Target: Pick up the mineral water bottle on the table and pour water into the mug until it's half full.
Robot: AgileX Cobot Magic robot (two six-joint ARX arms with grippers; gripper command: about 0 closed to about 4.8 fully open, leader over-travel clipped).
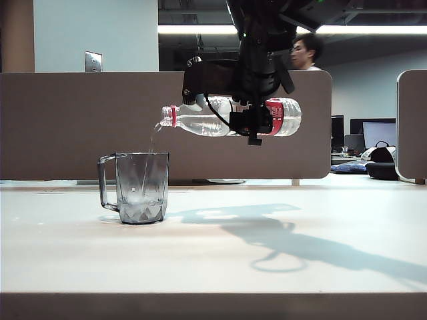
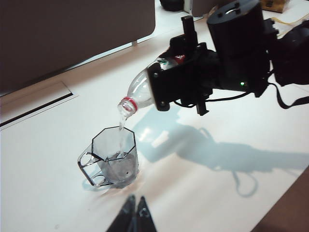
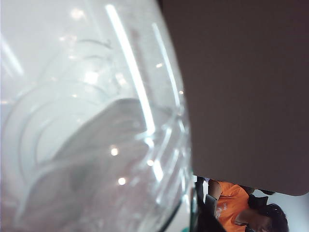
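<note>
The mineral water bottle (image 1: 200,121) lies level in the air, its red-ringed mouth over the mug (image 1: 141,188). My right gripper (image 1: 252,122) is shut on the bottle's labelled body. A thin stream of water (image 1: 155,137) falls from the mouth into the mug, which stands upright on the white table (image 1: 280,267) with a little water at its bottom. The left wrist view shows the bottle (image 2: 138,91), the mug (image 2: 114,155) and my left gripper (image 2: 136,199), shut, empty and a short way from the mug. The bottle (image 3: 96,135) fills the left part of the right wrist view.
A brown partition (image 1: 80,127) runs behind the table, with a second panel (image 1: 412,123) at the far right. A person (image 1: 305,52) stands beyond it, near monitors and a dark bag (image 1: 381,163). The arm's shadow (image 1: 293,243) lies on the table right of the mug.
</note>
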